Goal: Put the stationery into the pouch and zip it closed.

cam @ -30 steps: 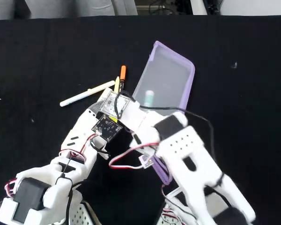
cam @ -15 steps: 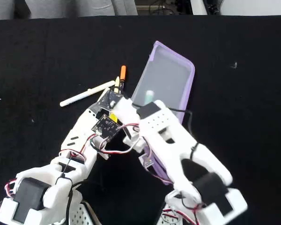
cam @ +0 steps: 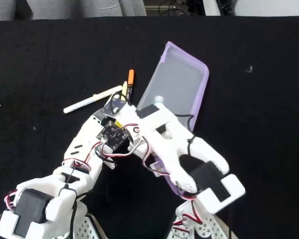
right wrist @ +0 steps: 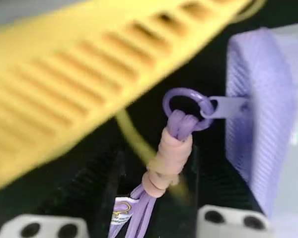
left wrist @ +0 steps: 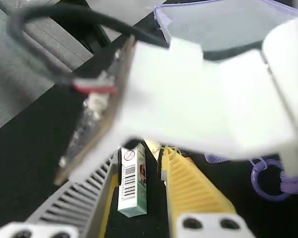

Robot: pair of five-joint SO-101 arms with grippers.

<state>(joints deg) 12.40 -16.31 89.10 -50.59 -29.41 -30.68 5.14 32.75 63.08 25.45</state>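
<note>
The purple pouch lies flat on the black table, with a small white item showing through it. In the right wrist view my right gripper stands open around the pouch's purple zipper pull cord. The pull ring sits just off the pouch edge. My left gripper is open beside the pouch, and a small green and white box lies between its fingers. A white pen and an orange marker lie left of the pouch.
The right arm crosses just in front of the left gripper, and both wrists crowd the pouch's near left corner. Open black table stretches to the right and far side. The zipper ring also hangs in the left wrist view.
The right arm has lowered, bringing its wrist down by the left gripper at the pouch's edge. The left arm has stayed put.
</note>
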